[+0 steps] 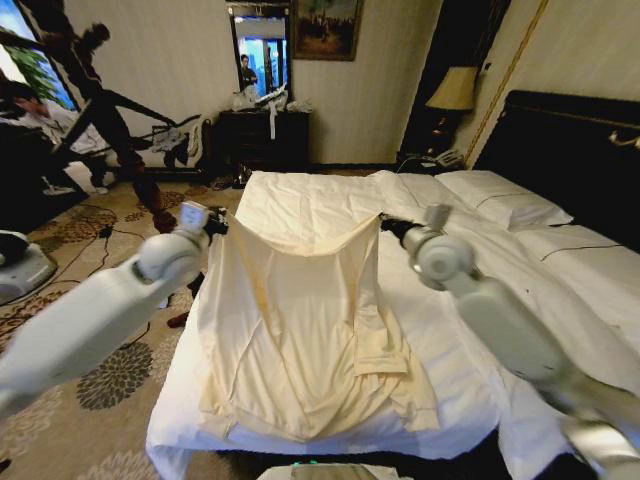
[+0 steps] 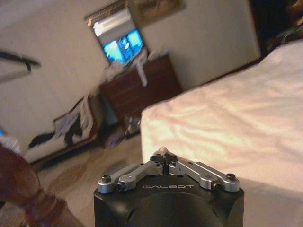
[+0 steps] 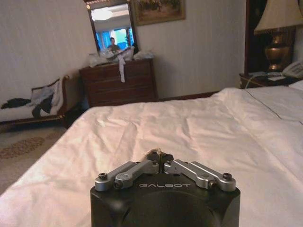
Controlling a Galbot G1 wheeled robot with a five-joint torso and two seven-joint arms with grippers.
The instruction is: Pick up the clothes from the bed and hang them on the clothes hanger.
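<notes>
The clothes (image 1: 300,320), a cream long-sleeved top, hang spread between my two grippers, and the hem and one sleeve trail on the bed (image 1: 460,390). My left gripper (image 1: 222,222) is shut on one shoulder of the top. My right gripper (image 1: 386,223) is shut on the other shoulder. Both wrist views show the fingers closed with a small tuft of cream cloth pinched at the tips of the left gripper (image 2: 164,155) and the right gripper (image 3: 159,156). The neckline sags in a V between the grippers. The clothes hanger hangs on the wooden stand at the left.
White pillows (image 1: 500,200) and a black headboard (image 1: 570,140) lie at the right. A dark dresser (image 1: 265,135) with a mirror stands against the far wall, and a lamp (image 1: 455,90) stands at the bedside. Patterned carpet (image 1: 110,370) with cables and equipment lies to the left of the bed.
</notes>
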